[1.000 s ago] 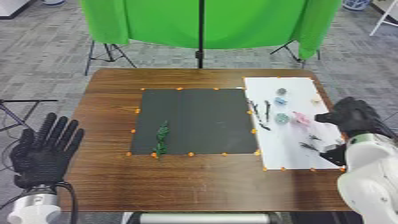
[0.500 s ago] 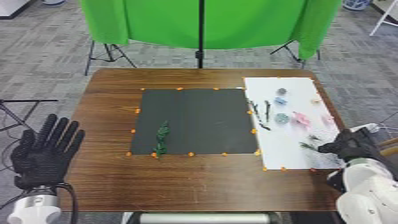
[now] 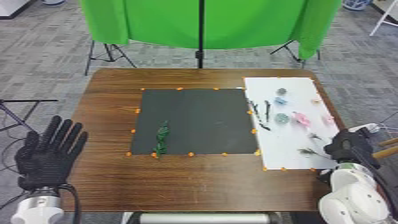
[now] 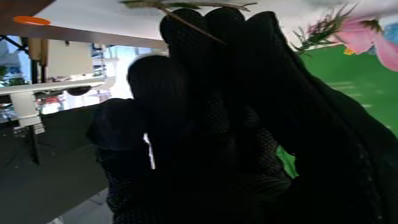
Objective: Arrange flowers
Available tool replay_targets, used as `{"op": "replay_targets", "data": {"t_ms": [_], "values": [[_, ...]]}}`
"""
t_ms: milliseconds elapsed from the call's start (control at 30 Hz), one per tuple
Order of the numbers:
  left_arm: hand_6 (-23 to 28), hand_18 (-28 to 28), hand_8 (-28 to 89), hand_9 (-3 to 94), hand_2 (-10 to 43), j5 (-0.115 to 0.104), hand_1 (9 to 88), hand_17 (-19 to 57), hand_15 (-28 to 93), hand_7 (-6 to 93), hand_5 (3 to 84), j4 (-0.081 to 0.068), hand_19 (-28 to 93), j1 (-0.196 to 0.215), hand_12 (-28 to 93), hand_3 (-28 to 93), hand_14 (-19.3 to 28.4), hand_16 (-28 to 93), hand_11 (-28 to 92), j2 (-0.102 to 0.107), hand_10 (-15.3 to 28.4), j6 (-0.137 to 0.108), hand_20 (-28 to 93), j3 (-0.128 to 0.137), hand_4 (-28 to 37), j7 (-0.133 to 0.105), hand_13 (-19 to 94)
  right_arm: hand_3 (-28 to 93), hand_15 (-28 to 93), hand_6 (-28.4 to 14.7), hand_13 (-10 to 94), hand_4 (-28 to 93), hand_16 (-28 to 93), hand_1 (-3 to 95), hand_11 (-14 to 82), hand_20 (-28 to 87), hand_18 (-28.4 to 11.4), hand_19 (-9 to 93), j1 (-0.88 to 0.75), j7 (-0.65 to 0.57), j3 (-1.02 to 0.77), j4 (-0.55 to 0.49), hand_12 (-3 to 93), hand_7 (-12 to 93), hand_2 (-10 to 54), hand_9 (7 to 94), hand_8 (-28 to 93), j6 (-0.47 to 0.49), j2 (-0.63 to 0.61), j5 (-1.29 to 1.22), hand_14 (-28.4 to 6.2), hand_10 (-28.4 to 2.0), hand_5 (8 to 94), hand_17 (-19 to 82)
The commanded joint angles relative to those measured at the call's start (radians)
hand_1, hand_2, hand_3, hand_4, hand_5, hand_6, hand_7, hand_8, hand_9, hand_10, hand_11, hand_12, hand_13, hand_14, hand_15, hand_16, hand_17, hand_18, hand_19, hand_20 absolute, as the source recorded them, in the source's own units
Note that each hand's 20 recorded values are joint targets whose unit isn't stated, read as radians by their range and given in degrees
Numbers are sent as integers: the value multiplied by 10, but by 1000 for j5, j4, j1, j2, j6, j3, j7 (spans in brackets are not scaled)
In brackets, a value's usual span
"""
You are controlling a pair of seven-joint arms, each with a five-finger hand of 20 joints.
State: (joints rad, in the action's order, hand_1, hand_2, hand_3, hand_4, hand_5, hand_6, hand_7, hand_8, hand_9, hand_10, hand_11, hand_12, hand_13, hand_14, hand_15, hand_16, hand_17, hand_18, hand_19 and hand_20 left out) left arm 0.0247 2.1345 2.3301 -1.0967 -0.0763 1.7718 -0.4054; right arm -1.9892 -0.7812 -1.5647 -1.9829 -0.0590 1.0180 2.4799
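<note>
Down from its place beside the pink flower (image 3: 302,119), the right hand (image 3: 348,150) has come to the near end of the white sheet (image 3: 280,137), its forearm now swung inward. Its fingers look nearly straight and close together, and in the right wrist view a thin stem (image 4: 189,21) crosses them near the tips; whether that stem is gripped, I cannot tell. Such a low approach probably lets it take a sprig by the stem, sparing the leaves. A small sprig (image 3: 307,151) lies just beside the hand on the sheet.

Flowers and dark stems (image 3: 267,110) lie apart there, likely so each can be picked singly. One green sprig (image 3: 162,139) lies lengthwise on the dark mat (image 3: 200,120), presumably starting the arrangement. The left hand (image 3: 44,157) waits open, fingers spread, beside the tabletop (image 3: 204,185), leaving the mat free.
</note>
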Motion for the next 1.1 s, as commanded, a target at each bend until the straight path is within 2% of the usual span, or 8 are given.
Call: {"op": "replay_targets", "data": {"t_ms": [33, 267, 533, 633, 867, 967, 1100], "values": [[93, 132, -82, 365, 102, -2, 283, -77, 274, 84, 431, 0, 308, 18, 96, 785, 158, -51, 154, -10, 149, -8, 111, -8, -283, 13, 260, 763, 718, -25, 666, -283, 342, 567, 179, 485, -243, 932, -1, -28, -16, -93, 442, 375, -95, 837, 39, -27, -17, -55, -133, -116, 777, 376], [94, 132, -82, 366, 102, 0, 282, -77, 274, 83, 432, 2, 309, 23, 96, 785, 158, -51, 155, -10, 150, -6, 111, -7, -283, 15, 260, 815, 737, -20, 693, -236, 307, 508, 200, 530, -248, 932, 31, -41, 12, -194, 450, 398, -95, 854, 77, -91, -37, -117, -137, -122, 773, 407], [94, 132, -81, 365, 103, 2, 282, -78, 275, 84, 432, 4, 310, 14, 96, 784, 159, -51, 154, 1, 149, -11, 111, -7, -283, 21, 259, 824, 756, -19, 698, -193, 294, 485, 232, 556, -250, 932, 156, -28, 136, -235, 468, 422, -95, 846, 105, -83, 0, -156, -139, -125, 765, 418], [94, 132, -82, 365, 103, 4, 282, -78, 275, 84, 432, 2, 310, 6, 96, 785, 159, -51, 154, 7, 148, -11, 111, -10, -283, 26, 260, 824, 758, -19, 698, -190, 294, 484, 237, 558, -250, 932, 221, -19, 216, -214, 470, 424, -95, 843, 108, -73, 29, -154, -139, -126, 763, 418], [93, 132, -81, 365, 103, 1, 283, -78, 275, 84, 432, -8, 311, -17, 96, 784, 159, -52, 155, 20, 148, -25, 110, -23, -283, 42, 260, 818, 761, -20, 695, -190, 294, 487, 248, 561, -250, 932, 392, -25, 417, -107, 465, 429, -95, 835, 109, 24, 157, -171, -142, -130, 757, 419], [94, 132, -82, 365, 102, 3, 282, -78, 275, 84, 432, -14, 311, -37, 96, 786, 159, -52, 155, 30, 147, -27, 111, -35, -283, 50, 259, 812, 762, -22, 695, -194, 292, 494, 251, 562, -251, 932, 446, -8, 495, -51, 460, 429, -95, 832, 110, 48, 215, -154, -142, -131, 755, 420], [94, 132, -82, 366, 102, 2, 282, -78, 275, 84, 433, -26, 311, -70, 96, 787, 159, -52, 155, 46, 149, -24, 110, -63, -283, 63, 259, 811, 764, -23, 695, -192, 290, 493, 257, 568, -254, 932, 479, 35, 575, 17, 454, 430, -95, 832, 112, 70, 273, -90, -145, -137, 753, 423]]}}
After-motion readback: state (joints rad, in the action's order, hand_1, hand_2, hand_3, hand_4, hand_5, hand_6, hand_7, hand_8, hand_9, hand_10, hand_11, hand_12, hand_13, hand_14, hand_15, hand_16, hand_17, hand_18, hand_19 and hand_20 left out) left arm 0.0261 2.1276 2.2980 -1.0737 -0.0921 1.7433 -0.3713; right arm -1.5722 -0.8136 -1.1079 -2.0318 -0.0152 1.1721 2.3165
